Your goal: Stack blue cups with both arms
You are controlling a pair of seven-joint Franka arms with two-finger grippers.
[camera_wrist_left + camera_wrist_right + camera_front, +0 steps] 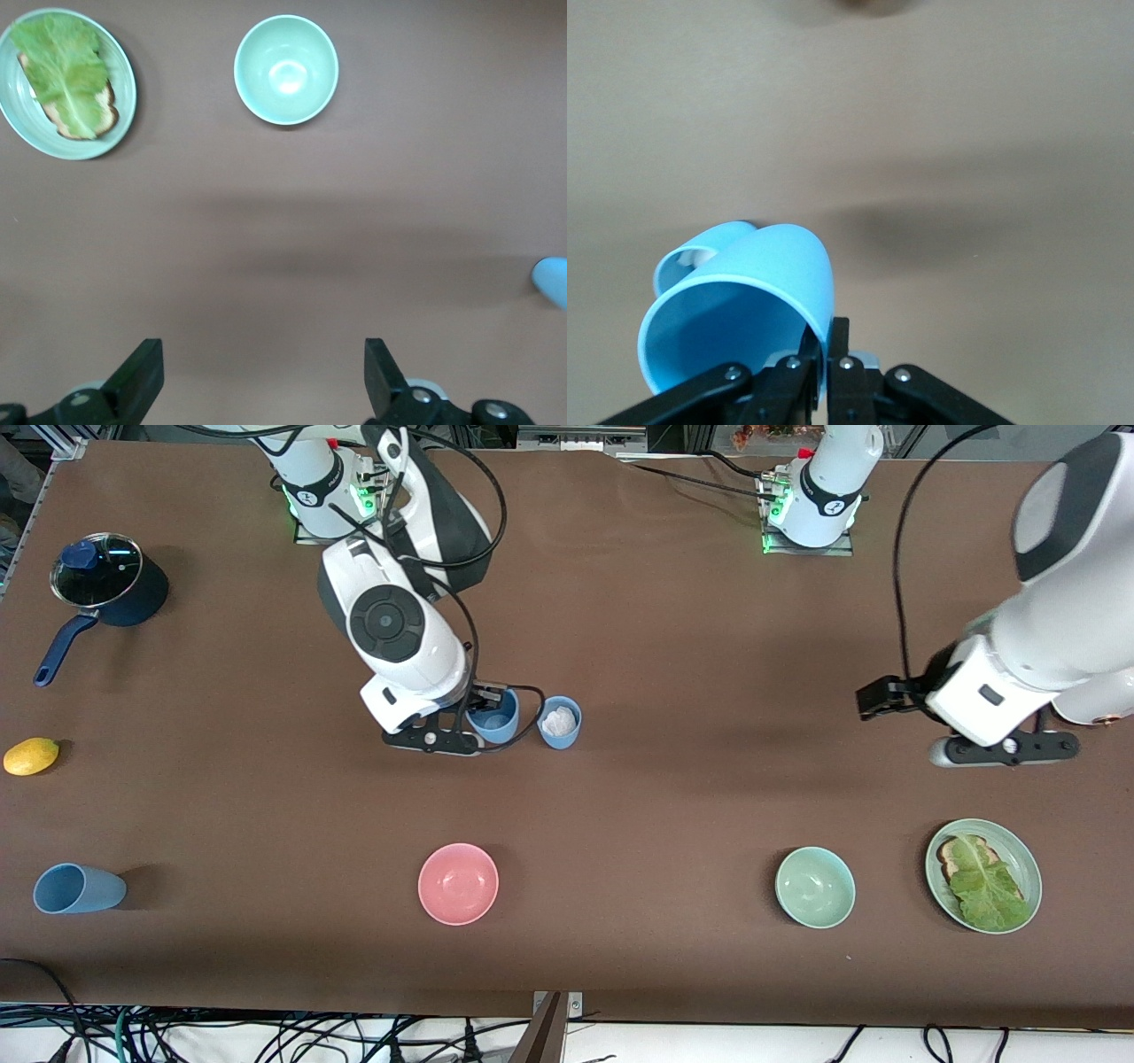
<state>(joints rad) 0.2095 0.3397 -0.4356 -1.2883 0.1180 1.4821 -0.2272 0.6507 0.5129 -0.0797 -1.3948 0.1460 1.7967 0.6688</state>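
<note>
Bent steeply down over mid-table, the right arm's black two-finger gripper [474, 722] pinches the rim of an empty, light-blue tapered plastic cup [494, 717], fingers [838, 354] clamped on its wall. Just beside it stands a second light-blue cup [561, 722] with white stuffing inside. The left gripper [261, 376] hangs wide apart and empty over the brown table [691, 673], short of the pale-green bowl [815, 887].

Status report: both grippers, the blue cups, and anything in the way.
Right gripper shut on an empty blue cup's rim, beside the cup with white filling. Left gripper open, moving over bare table. Third cup lies tipped. Nothing blocking.
</note>
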